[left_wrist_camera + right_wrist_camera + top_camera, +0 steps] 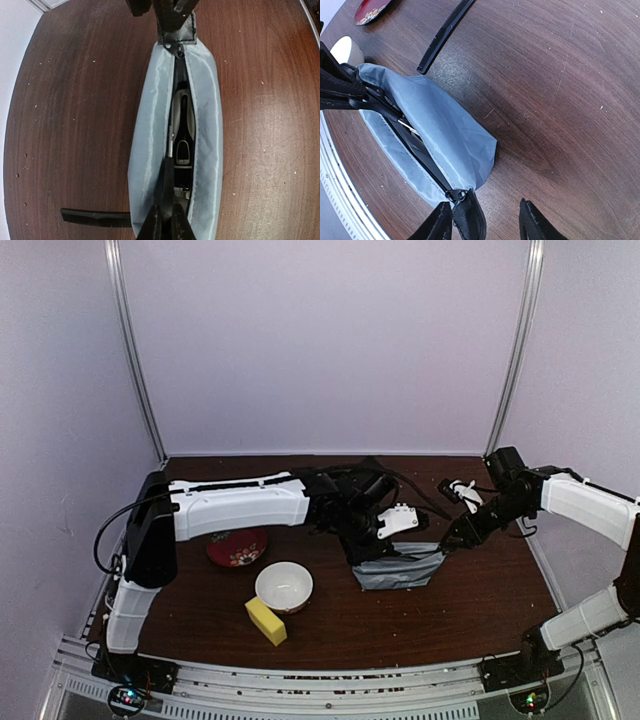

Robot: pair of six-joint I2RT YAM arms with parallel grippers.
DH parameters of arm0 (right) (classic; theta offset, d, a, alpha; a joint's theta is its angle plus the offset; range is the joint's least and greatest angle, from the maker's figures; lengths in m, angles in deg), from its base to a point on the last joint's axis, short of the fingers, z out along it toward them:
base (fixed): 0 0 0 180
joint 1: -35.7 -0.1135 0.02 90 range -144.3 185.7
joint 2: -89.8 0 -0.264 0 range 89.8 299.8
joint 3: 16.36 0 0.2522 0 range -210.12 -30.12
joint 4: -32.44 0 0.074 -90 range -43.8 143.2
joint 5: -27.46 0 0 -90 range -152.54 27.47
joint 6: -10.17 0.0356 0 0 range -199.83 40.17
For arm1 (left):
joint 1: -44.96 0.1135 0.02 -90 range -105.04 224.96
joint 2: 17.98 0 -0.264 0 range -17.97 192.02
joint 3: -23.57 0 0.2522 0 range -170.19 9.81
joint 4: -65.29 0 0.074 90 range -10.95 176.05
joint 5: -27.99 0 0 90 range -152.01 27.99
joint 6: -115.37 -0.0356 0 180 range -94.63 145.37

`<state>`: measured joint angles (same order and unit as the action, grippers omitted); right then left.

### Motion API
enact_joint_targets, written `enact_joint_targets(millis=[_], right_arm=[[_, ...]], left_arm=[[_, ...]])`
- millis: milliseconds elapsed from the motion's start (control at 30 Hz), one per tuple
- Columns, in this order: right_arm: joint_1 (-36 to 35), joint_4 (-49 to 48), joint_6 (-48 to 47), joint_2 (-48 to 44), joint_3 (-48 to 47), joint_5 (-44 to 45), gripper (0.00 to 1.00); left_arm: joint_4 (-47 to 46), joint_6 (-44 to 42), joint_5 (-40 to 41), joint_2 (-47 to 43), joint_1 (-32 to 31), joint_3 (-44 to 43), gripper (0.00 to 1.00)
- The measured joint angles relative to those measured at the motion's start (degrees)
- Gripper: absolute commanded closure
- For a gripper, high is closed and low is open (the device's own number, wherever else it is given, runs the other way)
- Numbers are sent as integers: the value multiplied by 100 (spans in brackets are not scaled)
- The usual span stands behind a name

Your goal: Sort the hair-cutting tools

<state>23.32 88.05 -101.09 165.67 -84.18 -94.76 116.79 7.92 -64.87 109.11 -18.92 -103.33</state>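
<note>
A grey-blue zip pouch (398,570) lies open on the table. In the left wrist view the black-and-silver clipper (182,130) lies inside the pouch (150,150). My left gripper (167,212) is shut on black-handled scissors (166,182), blade tip pointing into the opening. The black comb (92,218) lies on the table beside the pouch; it also shows in the right wrist view (445,35). My right gripper (485,207) is open at the pouch's zip end, its left finger beside the black pull tab (470,220). A second pair of scissors is not visible.
A red patterned plate (237,547), a white bowl (284,585) and a yellow sponge (266,621) sit left of the pouch. The left arm (240,505) reaches across the table's middle. Walls close in the back and sides.
</note>
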Motion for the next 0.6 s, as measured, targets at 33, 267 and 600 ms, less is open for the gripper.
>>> enact_joint_targets(millis=[33,267,600], right_arm=[[0,2,-2,0,0,0,54],[0,4,-2,33,0,2,54],[0,37,-7,48,-11,0,53]], left_arm=[[-11,2,-4,39,-7,-28,100],[-15,61,-144,192,-15,-85,99],[-13,92,79,195,-26,-81,64]])
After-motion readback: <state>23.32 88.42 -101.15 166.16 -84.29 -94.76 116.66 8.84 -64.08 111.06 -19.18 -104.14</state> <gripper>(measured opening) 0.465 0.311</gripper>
